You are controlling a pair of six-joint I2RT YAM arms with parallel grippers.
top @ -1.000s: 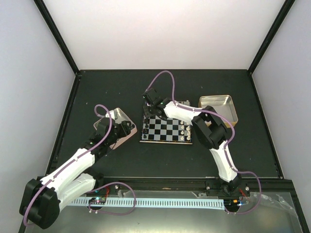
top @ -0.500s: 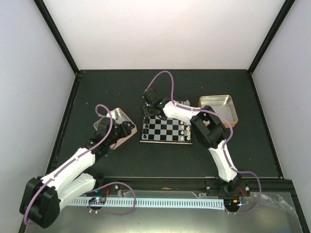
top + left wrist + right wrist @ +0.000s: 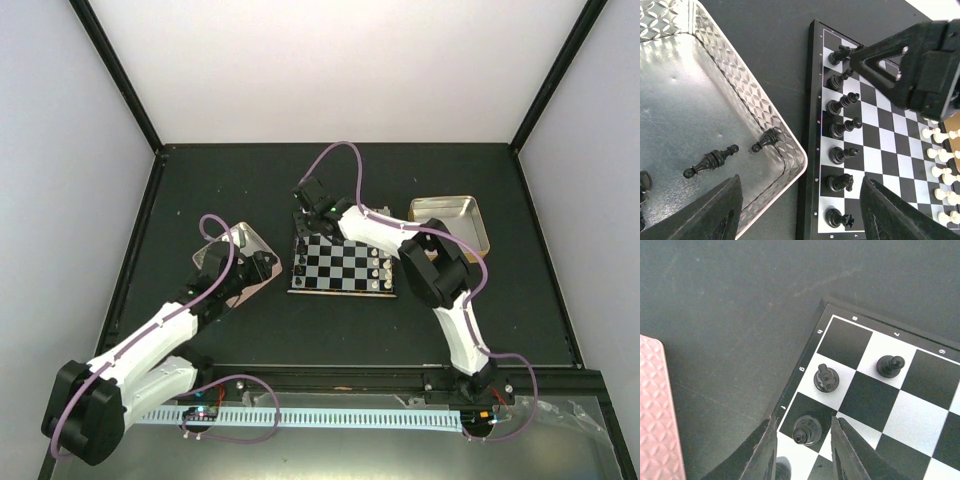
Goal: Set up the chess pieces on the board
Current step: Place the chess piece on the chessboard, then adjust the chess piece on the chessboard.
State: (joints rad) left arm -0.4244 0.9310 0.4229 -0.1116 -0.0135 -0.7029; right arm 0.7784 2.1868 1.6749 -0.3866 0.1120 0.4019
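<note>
Right gripper [image 3: 803, 422] | jaws parted, nothing gripped, one black piece [image 3: 807, 432] stood between | row of black pieces [image 3: 841, 128] set on board [image 3: 880, 156]; others left in tin [image 3: 786, 146] alongside.

**Board** [image 3: 335, 262]: small and square, with glossy black and pale silvery checks and a thin edge printed with coordinates. It lies flat on the desk [image 3: 250, 180].

**Black chess pieces** [image 3: 842, 154]: seven stand upright in a single column along one edge of the board, one per square. The right wrist view shows three such pieces [image 3: 826, 379] near a corner. Two more lie on their sides in the embossed metal tin [image 3: 765, 95] just beside the board, and another is cut off by the frame.
</note>
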